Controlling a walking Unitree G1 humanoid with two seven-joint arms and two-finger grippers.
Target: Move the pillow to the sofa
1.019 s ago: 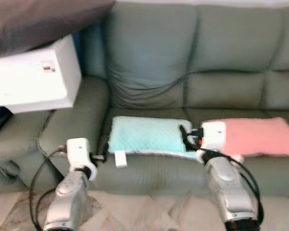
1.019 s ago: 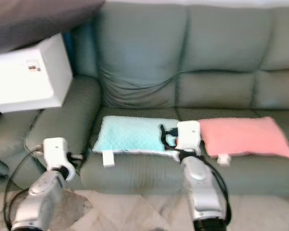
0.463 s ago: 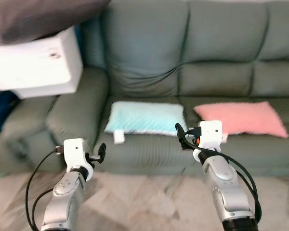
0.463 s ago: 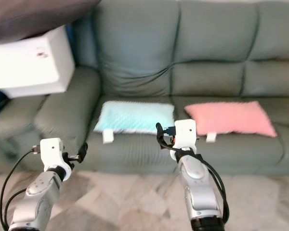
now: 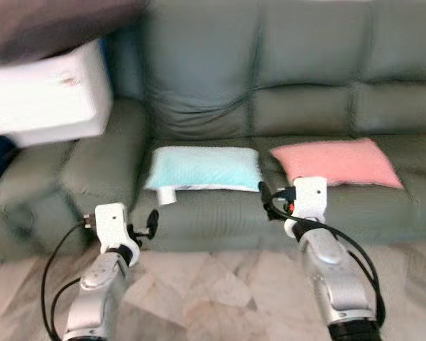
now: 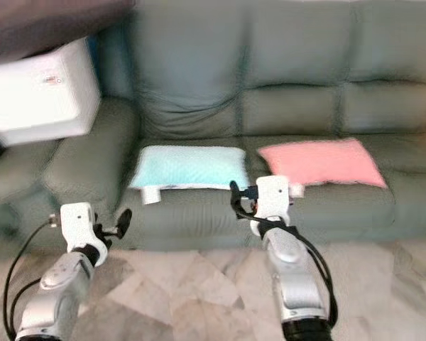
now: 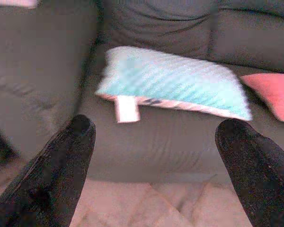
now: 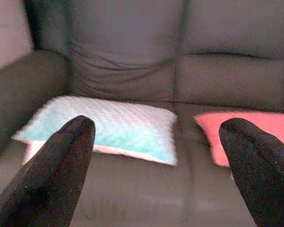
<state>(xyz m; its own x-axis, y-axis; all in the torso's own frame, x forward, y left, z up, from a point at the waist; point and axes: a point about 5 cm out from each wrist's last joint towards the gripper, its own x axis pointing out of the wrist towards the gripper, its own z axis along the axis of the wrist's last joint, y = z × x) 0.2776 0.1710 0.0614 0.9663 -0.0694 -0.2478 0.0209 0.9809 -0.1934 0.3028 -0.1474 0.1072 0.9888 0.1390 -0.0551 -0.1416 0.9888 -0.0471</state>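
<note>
I'm looking at the grey-green sofa (image 5: 284, 85) stretching across the upper half of the frame, and the task's thing, as far as I can judge, is already lying on it: the light blue pillow (image 5: 204, 168) is resting flat on the seat cushion at centre frame, with the pink pillow (image 5: 335, 162) just beside it to the right, the two apart by a narrow gap. A white box (image 5: 46, 92) is sitting at the upper left over the sofa's armrest, under something dark. Both arms are hanging low in front of the seat edge over the tiled floor (image 5: 213, 284); the left gripper (image 7: 156, 137) is released, fingers spread wide with nothing between them, and the right gripper (image 8: 158, 137) is likewise spread and empty. My main worry is the blur: the head views are smeared, so I'm judging the robot's footing poorly, and a misjudged step could be knocking its knees or arms against the seat front. Next, the blue pillow's front edge is lying well back from the cushion lip, but a stray gripper brushing it could be dragging it to the floor. Smallest, the white tag (image 5: 167, 195) hanging off its corner could be snagging a finger.
</note>
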